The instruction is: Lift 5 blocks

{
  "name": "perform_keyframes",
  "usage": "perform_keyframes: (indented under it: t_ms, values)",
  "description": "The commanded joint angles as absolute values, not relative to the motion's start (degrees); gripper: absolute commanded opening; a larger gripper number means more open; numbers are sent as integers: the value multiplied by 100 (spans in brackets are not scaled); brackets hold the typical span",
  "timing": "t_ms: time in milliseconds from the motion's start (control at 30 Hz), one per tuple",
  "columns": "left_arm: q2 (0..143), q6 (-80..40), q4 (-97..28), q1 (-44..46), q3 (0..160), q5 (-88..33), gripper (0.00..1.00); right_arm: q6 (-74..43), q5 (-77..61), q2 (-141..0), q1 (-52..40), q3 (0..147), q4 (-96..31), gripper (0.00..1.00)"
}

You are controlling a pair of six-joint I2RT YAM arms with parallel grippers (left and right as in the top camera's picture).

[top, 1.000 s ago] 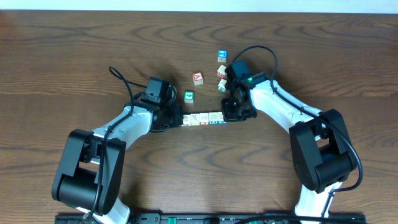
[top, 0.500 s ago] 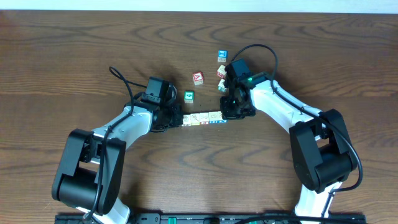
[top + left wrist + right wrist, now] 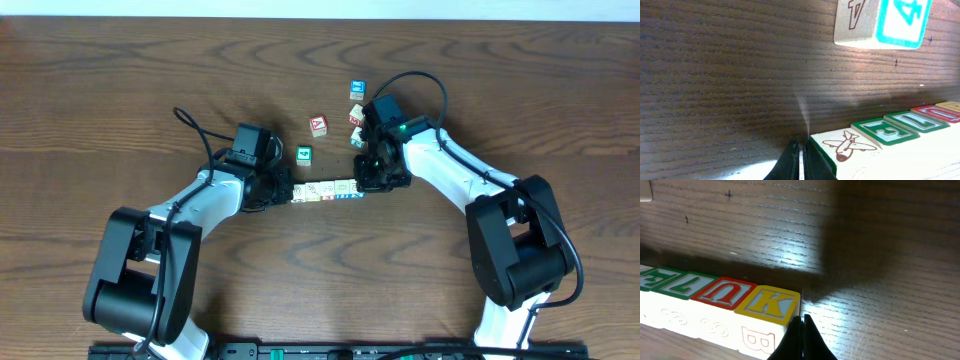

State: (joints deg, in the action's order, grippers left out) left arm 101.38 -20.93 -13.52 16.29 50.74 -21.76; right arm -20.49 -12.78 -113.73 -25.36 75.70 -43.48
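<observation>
- Wooden stock, task item: five small pale cream wooden blocks [image 3: 325, 189] with printed faces and coloured edging. They lie end to end in one straight row near the middle of the dark brown wooden table [image 3: 110, 90], between the two arms.
- Black left gripper [image 3: 800, 156]: clenched, with nothing between its fingers. Its closed tip butts one end of the row, at the green-edged aeroplane block [image 3: 846, 145].
- Black right gripper [image 3: 801, 330]: likewise clenched on nothing, its tip against the opposite end, at the yellow-edged K block [image 3: 771, 303].
- Step in hand, as we judge it: pinching the row from both ends, then raising it as one bar.
- Method we recommend: press inward along the row's own line, with both tips at mid-height of the end faces. Off-centre pressure would likely buckle the row upward or sideways.
- We raise both arms together, at one pace and one level. A lag on either side would tilt the bar and loosen the middle blocks.
- We hold the squeeze even through the rise, since only friction between faces carries the three inner blocks.
- Bystanders, not wanted: green-faced cube [image 3: 304, 154] just beyond the row, with red-faced cube [image 3: 318, 125] and blue-faced cube [image 3: 356, 90] farther off. We steer clear of them.
- Whether the row rests on the table or hangs just off it, we cannot tell.
</observation>
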Motion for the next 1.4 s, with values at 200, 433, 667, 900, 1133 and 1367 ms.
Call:
perform_keyframes:
  t_ms: [200, 433, 667, 900, 1133, 1367]
  values:
    - [10287, -2014, -1365, 1673, 4960, -2812, 7, -2082, -2014, -11306, -2637, 7638, -4202, 1]
    - [10287, -1824, -1369, 1673, 4963, -3133, 7, -2075, -2156, -11306, -2637, 7638, -4108, 1]
    - [10287, -1822, -1369, 1673, 4963, -3133, 7, -2071, -2449, -11306, -2637, 7638, -4084, 1]
    - [10283, -1820, -1369, 1673, 4963, -3155, 7, -2010, -2600, -11306, -2637, 7638, -4115, 1]
    - [10283, -1820, -1365, 1673, 4963, -3151, 7, -2010, -1789, -11306, -2637, 7638, -4399, 1]
    - [10283, -1820, -1365, 1673, 4963, -3079, 7, -1968, -1057, -11310, -2637, 7634, -4460, 1]
